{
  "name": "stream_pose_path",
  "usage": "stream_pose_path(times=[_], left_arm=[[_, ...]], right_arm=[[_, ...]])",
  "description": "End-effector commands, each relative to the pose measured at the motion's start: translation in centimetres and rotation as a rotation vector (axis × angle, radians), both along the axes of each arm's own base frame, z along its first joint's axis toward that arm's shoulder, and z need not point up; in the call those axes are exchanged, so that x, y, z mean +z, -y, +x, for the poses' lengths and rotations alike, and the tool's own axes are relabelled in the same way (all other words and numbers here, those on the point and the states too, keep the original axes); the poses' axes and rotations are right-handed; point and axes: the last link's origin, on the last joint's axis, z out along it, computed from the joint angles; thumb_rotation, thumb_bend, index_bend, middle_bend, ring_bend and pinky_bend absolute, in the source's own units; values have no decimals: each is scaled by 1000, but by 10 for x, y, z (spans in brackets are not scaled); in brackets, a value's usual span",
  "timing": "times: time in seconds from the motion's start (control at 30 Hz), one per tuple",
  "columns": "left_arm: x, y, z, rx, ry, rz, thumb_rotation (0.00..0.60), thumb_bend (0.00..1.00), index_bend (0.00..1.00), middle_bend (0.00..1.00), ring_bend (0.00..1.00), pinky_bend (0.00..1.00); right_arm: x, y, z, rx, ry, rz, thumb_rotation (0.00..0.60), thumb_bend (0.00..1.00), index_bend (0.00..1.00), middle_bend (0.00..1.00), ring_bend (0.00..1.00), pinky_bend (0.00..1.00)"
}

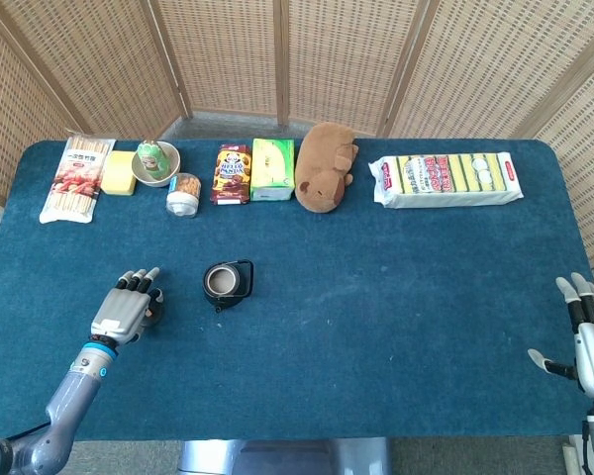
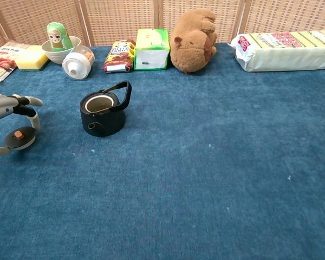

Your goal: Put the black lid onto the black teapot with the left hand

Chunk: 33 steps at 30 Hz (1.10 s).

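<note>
The black teapot (image 1: 226, 282) (image 2: 102, 112) stands open on the blue table, handle tipped to its right. Left of it is the black lid (image 2: 19, 139) with a brown knob, and my left hand (image 1: 127, 309) (image 2: 5, 105) arches over it, pinching it between a curled finger and the thumb. The lid sits at or just above the cloth. In the head view the hand hides most of the lid. My right hand (image 1: 589, 336) hovers at the table's right edge with its fingers spread, holding nothing.
Along the back stand a packet of bamboo skewers, a yellow sponge (image 1: 121, 171), a bowl with a green doll (image 1: 156, 163), a tipped jar (image 1: 183, 193), a biscuit pack (image 1: 232, 173), a green box (image 1: 273, 168), a plush capybara (image 1: 325, 166) and a sponge multipack (image 1: 444, 178).
</note>
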Motion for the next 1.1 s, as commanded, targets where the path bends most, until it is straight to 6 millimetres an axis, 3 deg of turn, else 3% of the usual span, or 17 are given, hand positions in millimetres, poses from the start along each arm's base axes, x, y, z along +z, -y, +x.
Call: stream_pose_path(times=[0.03,0.6,0.87,1.1], left_arm=[[3,-1,3,-8,20,11,600,321,354,0,0,61],[23,-5,21,-40,115,43,600,323,354,0,0,61],[33,-19,53,-88,139,62,600,324,354,0,0,61],[22,-34,92,-128,144,34,600,324,353,0,0,61]], right_arm=[[0,0,0,-1,-3,-2,600,97,46,0,0,0],[-1,1,-1,-4,-2,1,600,97,46,0,0,0],[-1,1,-1,-6,-3,3,600,98,46,0,0,0],[-3,1,-2,-11,-10,8,600,97,46,0,0,0]])
